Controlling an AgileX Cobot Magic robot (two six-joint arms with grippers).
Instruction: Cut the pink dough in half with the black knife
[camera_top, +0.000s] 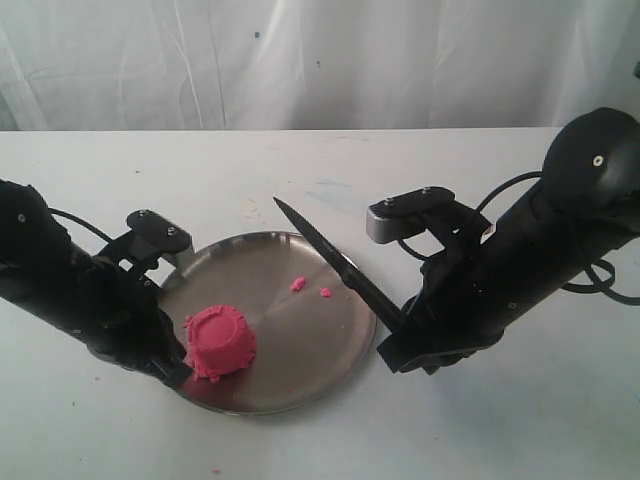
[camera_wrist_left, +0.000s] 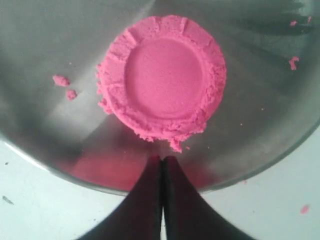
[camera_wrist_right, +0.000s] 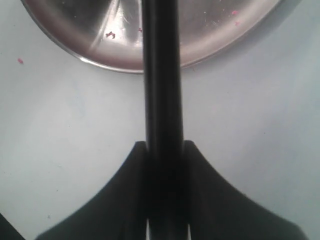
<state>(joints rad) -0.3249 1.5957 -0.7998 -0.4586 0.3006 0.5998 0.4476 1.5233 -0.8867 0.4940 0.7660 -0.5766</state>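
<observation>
Long black knife (camera_top: 335, 262) clamped by right gripper (camera_wrist_right: 165, 150); left gripper (camera_wrist_left: 162, 162) closed, empty.
Bright pink dough mound (camera_top: 220, 342) sits uncut on round steel plate (camera_top: 300, 350); blade is best centred over it, then pressed straight down.

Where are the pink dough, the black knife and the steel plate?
pink dough (camera_top: 220, 341), exterior view, flat top of the mound.
black knife (camera_top: 330, 255), exterior view, middle of the blade.
steel plate (camera_top: 300, 345), exterior view, bare surface right of the dough.

text: none legible | labels: none | numbers: none (all three views checked)
</observation>
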